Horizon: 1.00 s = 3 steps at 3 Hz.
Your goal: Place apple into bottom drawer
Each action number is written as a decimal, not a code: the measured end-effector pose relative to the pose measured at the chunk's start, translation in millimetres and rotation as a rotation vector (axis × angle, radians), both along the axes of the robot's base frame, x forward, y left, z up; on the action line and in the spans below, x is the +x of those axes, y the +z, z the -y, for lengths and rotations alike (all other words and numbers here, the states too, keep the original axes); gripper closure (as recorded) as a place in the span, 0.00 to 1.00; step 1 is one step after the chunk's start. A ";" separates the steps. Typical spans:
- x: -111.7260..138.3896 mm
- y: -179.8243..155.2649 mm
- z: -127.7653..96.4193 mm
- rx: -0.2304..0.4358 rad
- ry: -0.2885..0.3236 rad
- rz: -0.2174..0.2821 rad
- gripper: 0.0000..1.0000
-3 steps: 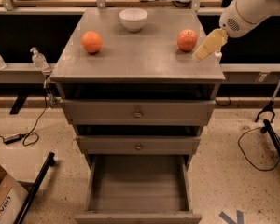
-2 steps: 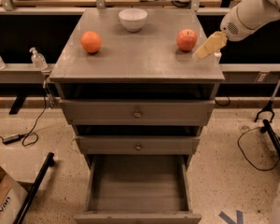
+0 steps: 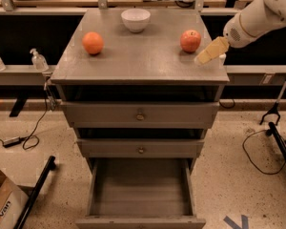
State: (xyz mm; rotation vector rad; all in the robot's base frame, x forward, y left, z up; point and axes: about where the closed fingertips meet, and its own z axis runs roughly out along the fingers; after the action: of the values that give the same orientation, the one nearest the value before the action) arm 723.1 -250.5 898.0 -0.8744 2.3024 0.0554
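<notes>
A small round red-orange apple (image 3: pixel 190 41) with a paler yellowish patch sits upright on the flat grey tabletop (image 3: pixel 148 61) of a three-drawer cabinet, toward the right edge and roughly midway between the back and front edges.

Just beside it, to its right and slightly nearer the front edge, is the robot's tan-tipped gripper (image 3: pixel 210 51). It slants down over the right edge of the top from a white arm (image 3: pixel 257 18) that enters from the upper right. The gripper looks close to the apple but not touching it, and it cannot be told whether it is parted or closed.

A white ceramic bowl (image 3: pixel 135 19) stands at the middle of the back edge. A uniformly orange round fruit (image 3: pixel 93 43) rests toward the left edge, level with the apple.

Below the top are two shallow grey drawers, each with a small knob. Under them the deep grey bottom drawer (image 3: pixel 140 190) is pulled out toward the viewer, its bare floor showing.
</notes>
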 end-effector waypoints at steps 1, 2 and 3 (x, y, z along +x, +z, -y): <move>12.0 -8.6 -10.2 0.067 -0.010 0.041 0.00; 31.1 -16.2 -25.1 0.131 0.010 0.083 0.00; 49.6 -21.0 -40.9 0.180 0.042 0.114 0.00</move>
State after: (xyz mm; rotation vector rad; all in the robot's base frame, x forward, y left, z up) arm 772.7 -209.5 876.9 -0.8119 2.1363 0.2216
